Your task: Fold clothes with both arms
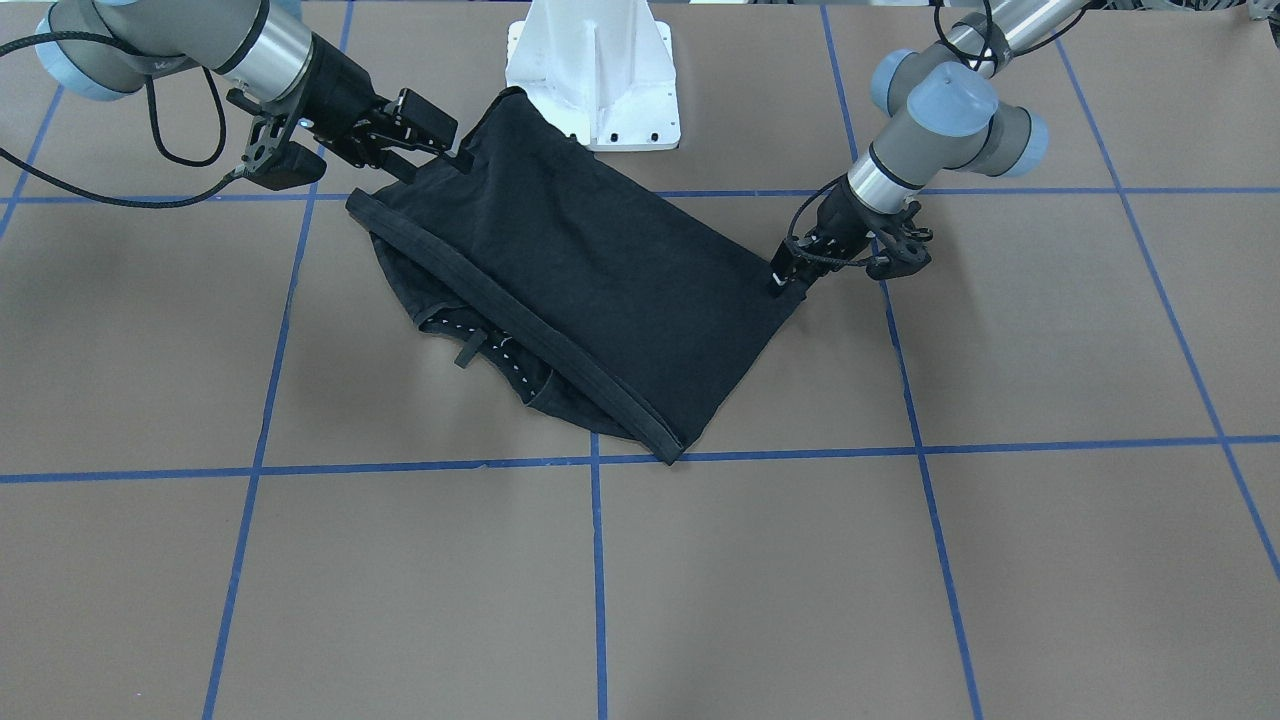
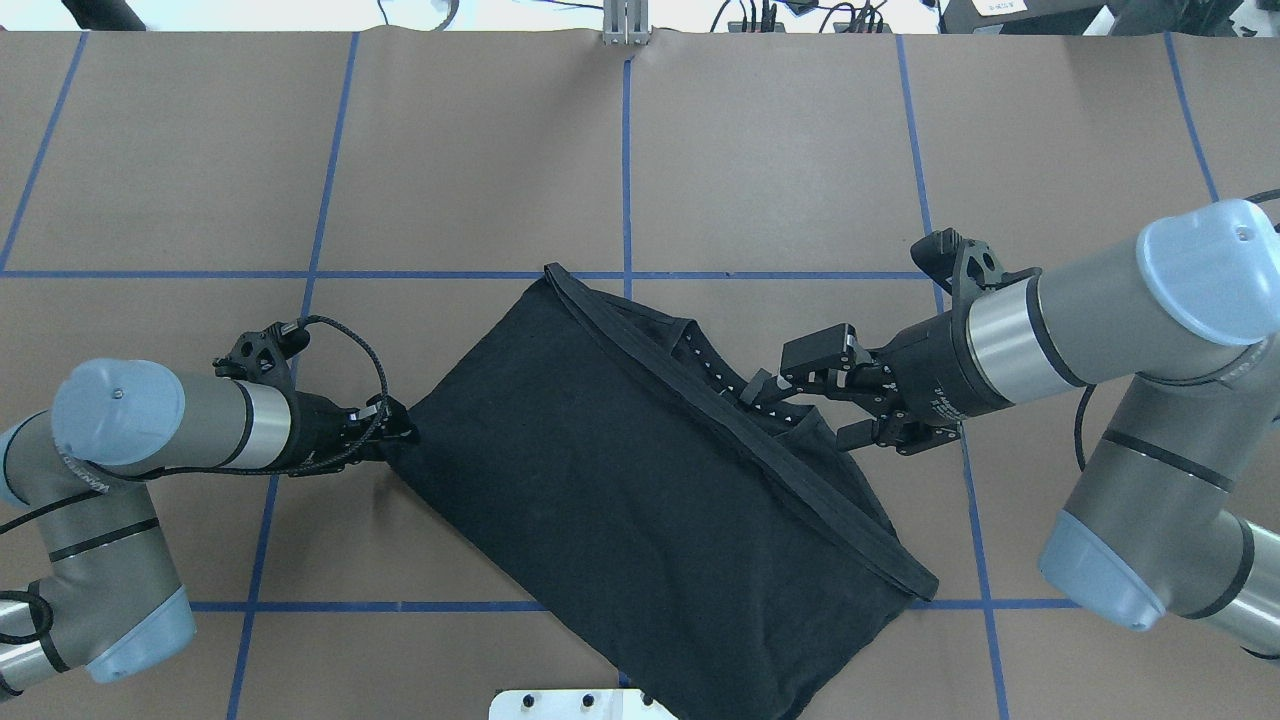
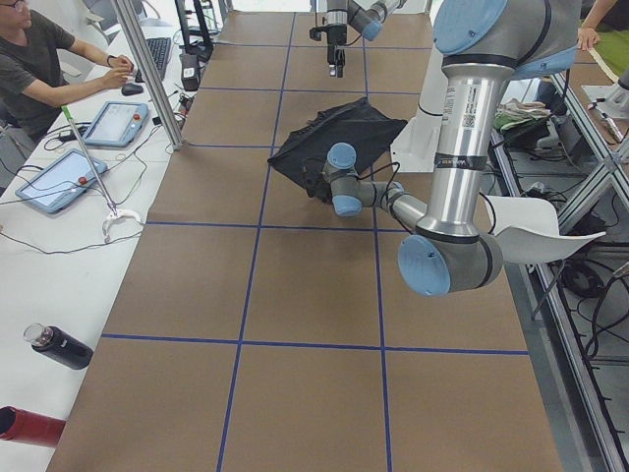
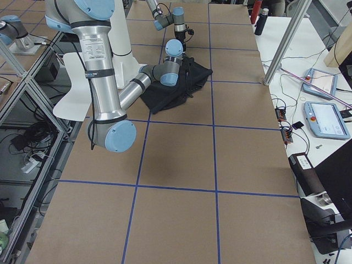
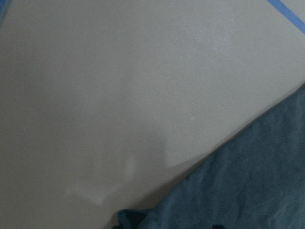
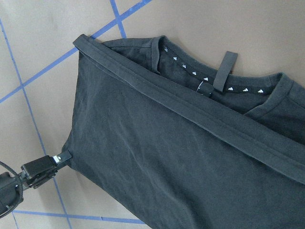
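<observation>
The black T-shirt lies folded in half on the brown table, its hem band running diagonally above the collar. One corner lies over the pedestal's foot. My left gripper is low at the shirt's outer corner and closing on it, as the right wrist view also shows. My right gripper sits at the opposite edge by the collar; its fingers stand wide apart. The left wrist view shows only table and a patch of the shirt.
Blue tape lines grid the table. The white pedestal stands at the robot's side, touching the shirt. Along a side bench there are a seated person, tablets, a bottle and pendants.
</observation>
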{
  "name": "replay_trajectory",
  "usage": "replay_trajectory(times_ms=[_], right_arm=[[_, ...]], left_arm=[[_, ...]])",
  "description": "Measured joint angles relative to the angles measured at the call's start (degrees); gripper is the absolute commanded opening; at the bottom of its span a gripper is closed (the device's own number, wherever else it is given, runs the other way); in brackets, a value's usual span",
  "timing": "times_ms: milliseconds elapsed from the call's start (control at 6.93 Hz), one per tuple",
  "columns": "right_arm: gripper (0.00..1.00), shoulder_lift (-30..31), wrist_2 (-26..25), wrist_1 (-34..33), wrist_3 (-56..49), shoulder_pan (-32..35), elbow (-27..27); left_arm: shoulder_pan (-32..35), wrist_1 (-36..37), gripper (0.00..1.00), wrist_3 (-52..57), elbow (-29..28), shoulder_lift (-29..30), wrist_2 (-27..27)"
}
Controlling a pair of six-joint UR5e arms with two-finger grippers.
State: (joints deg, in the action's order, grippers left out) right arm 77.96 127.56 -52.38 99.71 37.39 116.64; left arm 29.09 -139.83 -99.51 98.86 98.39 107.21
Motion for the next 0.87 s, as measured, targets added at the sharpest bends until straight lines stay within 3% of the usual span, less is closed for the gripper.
replay_trajectory(times_ms=[433,866], right_arm=[[1.00,0.0,0.1,0.0,0.0,0.2,0.0],[1.00,0.2,-0.4,0.0,0.3,0.6,-0.2]], left_arm=[[0.4,0.6,0.00,0.2,1.5,-1.0,0.2],[4.1,6.2,0.00,0.6,2.7,-0.2,0.0]])
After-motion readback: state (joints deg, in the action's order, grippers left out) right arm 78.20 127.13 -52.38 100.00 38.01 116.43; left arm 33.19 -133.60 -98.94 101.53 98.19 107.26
